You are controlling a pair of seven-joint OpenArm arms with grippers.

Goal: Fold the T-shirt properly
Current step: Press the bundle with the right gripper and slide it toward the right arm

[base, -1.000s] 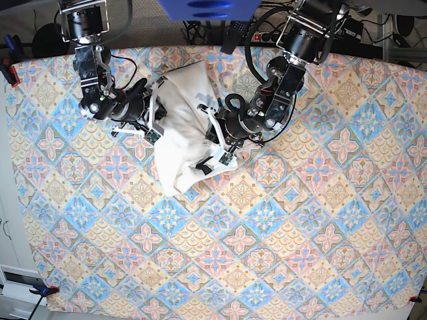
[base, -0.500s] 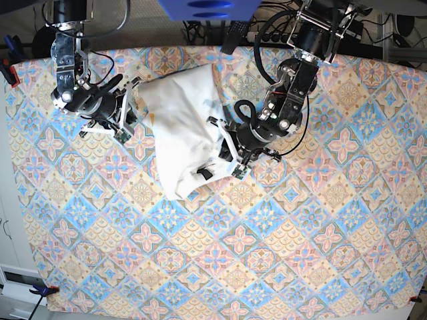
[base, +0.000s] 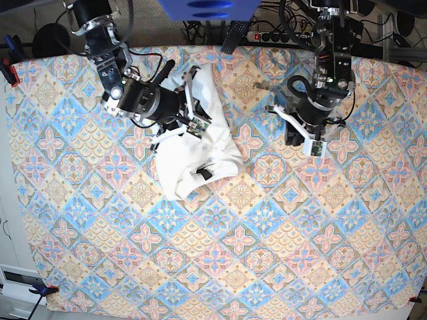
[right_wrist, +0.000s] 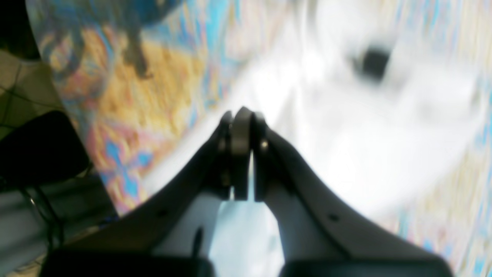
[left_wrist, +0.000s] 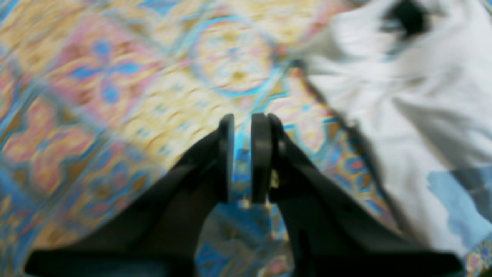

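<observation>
The white T-shirt (base: 190,160) lies crumpled on the patterned tablecloth left of centre, its black neck label (base: 203,173) facing up near the front. My right gripper (base: 192,125) hovers over the shirt's upper part. In the blurred right wrist view this gripper (right_wrist: 242,117) is shut above white cloth (right_wrist: 365,134); whether it pinches fabric I cannot tell. My left gripper (base: 308,148) is far to the right, apart from the shirt. In the left wrist view it (left_wrist: 243,127) shows a narrow empty gap over the tablecloth, with the shirt (left_wrist: 423,115) to its right.
The patterned tablecloth (base: 267,253) covers the whole table. Cables and a power strip (base: 270,37) run along the back edge. A blue object (base: 200,8) hangs at the top centre. Clamps (base: 8,69) hold the cloth at the left edge.
The left arm left the shirt's right side and pulled away to the right. The right arm swung out left, then back over the shirt. The shirt's right edge now lies free.
</observation>
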